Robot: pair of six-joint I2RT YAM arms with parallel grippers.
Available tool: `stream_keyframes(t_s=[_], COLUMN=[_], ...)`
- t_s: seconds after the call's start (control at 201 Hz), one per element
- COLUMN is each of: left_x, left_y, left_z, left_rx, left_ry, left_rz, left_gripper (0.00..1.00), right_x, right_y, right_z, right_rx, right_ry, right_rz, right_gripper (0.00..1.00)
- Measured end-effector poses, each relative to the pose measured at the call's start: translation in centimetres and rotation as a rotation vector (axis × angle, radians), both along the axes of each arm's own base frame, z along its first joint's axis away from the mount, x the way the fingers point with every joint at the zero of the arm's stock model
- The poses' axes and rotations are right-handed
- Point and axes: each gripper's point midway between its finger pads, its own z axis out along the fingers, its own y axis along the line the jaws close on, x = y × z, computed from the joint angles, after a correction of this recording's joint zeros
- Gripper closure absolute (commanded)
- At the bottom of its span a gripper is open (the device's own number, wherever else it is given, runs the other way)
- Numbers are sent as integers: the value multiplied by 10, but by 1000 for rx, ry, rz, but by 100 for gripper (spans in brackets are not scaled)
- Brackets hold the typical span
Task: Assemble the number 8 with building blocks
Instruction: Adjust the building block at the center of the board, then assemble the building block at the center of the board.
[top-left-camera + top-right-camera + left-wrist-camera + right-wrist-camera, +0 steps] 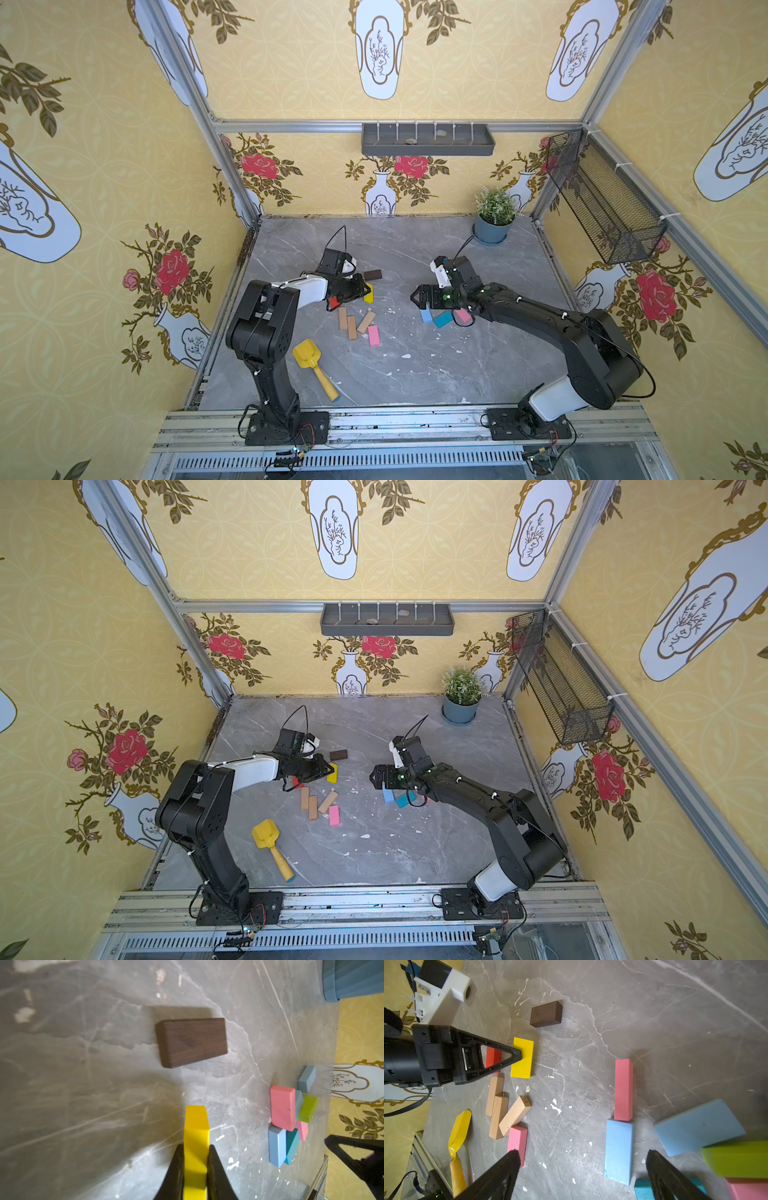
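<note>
My left gripper [196,1146] is shut on a yellow block [196,1126], which sticks out past its fingertips; both top views show it left of centre [368,294] [332,773]. A red block [493,1057] lies under that gripper. A dark brown block [372,274] lies flat just beyond it. Three tan blocks [352,324] and a pink block [373,336] lie nearer the front. My right gripper [582,1155] stands open above the table, holding nothing. Beside and under it lie a light blue block [618,1151], another pink block [624,1088], and teal [641,1188] and green [737,1159] blocks.
A yellow toy shovel [309,359] lies at the front left by the left arm's base. A potted plant [494,216] stands at the back right corner. A grey shelf [428,139] hangs on the back wall and a wire basket [602,195] on the right wall.
</note>
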Motion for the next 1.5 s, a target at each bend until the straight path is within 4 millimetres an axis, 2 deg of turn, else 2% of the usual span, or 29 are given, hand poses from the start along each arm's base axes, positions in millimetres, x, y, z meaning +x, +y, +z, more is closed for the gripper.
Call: stream_keyframes(t_s=[0.284, 0.478, 0.607, 0.791, 0.891, 1.015, 1.125, 1.234, 1.359, 1.503], left_x=[5, 7, 5, 3, -2, -16, -31, -35, -31, -25], left_y=[8, 18, 25, 36, 43, 46, 36, 27, 16, -1], left_z=[-10, -3, 20, 74, 86, 77, 61, 44, 27, 16], left_rx=[22, 62, 84, 124, 168, 237, 296, 349, 411, 473], left_ry=[5, -24, -77, -208, -231, -191, -137, -89, -47, -31], left_rz=[23, 41, 56, 61, 50, 12, -54, -94, -125, -155], left_gripper=[65, 46, 39, 37, 36, 36, 36, 35, 37, 40], right_x=[-2, -2, -3, -4, 1, 16, 36, 47, 45, 40], right_y=[-1, 1, 10, 44, 58, 57, 53, 44, 33, 14], right_z=[-8, -8, -1, 11, 13, 16, 21, 25, 27, 25], right_rx=[-9, -8, 2, -18, -26, -26, 1, 26, 45, 55], right_ry=[19, 22, 12, -34, -36, -41, -35, -25, -5, 9], right_rz=[0, 5, 23, 78, 89, 60, 17, -10, -32, -58], right_gripper=[3, 2, 2, 2, 2, 2, 2, 2, 2, 2])
